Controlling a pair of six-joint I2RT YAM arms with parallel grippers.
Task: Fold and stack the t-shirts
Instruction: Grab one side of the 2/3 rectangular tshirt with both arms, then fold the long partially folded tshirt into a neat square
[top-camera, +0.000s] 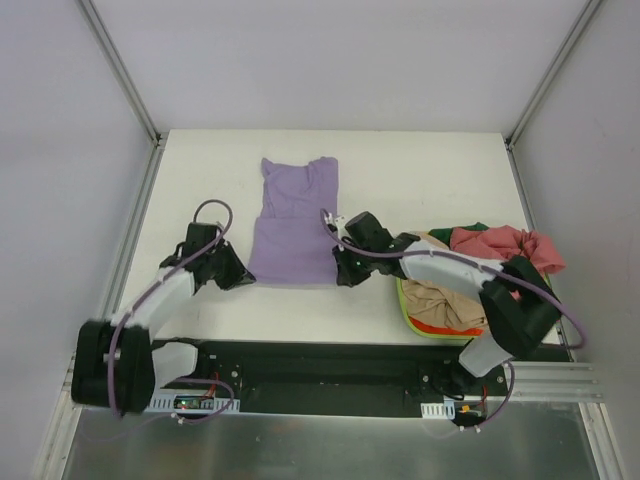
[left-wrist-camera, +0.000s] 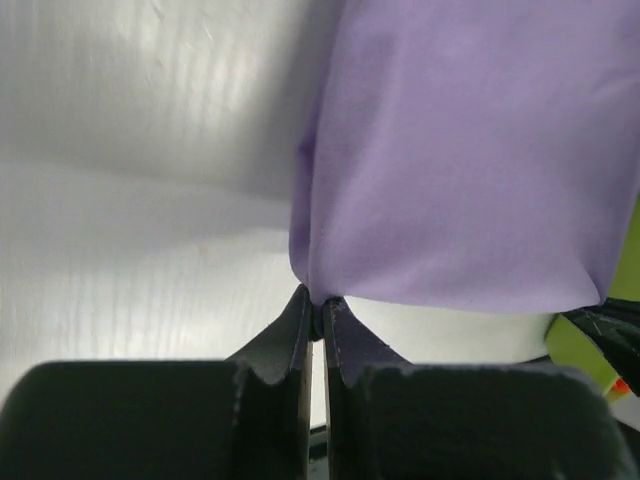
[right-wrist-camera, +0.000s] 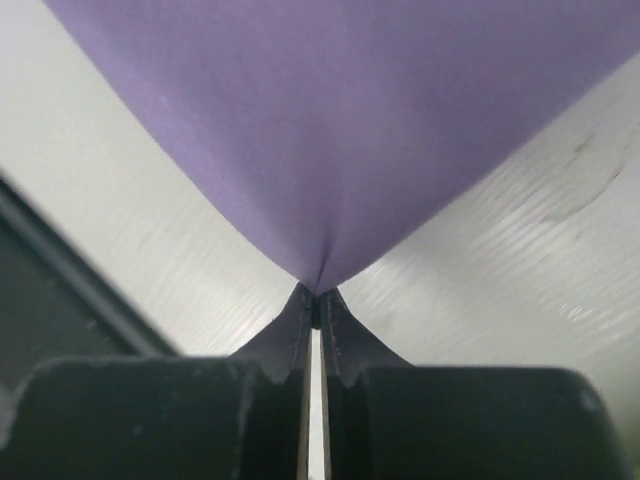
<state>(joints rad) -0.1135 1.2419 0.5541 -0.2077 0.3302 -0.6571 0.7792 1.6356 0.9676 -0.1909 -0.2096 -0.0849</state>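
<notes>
**White surface, lavender shirt pinched at both near corners**

White surface (top-camera: 200, 170) boxed in by pale wall panels (top-camera: 60, 150), seen from above. Partly folded on it, between and beyond the two sets of fingers: lavender t-shirt (top-camera: 295, 225), collar at the end away from the fingers, folded edge at the end toward them.

Left fingers (left-wrist-camera: 315, 305): closed tight, tips pressed together on the left near corner, purple cloth rising up and to the right from the pinch in the left wrist view. Right fingers (right-wrist-camera: 315, 300): likewise closed, clamped on the right near corner, fabric fanning up and outward from the tips in the right wrist view. Folded edge running straight from one pinch to the other, no other shirt touching either set of fingers.

Just to the right of the right fingers: lime-green basket (top-camera: 405, 305), partly crossed by the right arm. Crumpled inside it, tan t-shirt (top-camera: 440, 300), filling most of the visible hollow. Along its edge nearest the arm bases, orange-red strip (top-camera: 435, 327), kind unclear. Heaped over its rim on the side away from the fingers, pinkish-red t-shirt (top-camera: 500, 242), spilling outward past the basket. Peeking from behind that heap, small patch of dark green t-shirt (top-camera: 478, 228), mostly hidden.
</notes>
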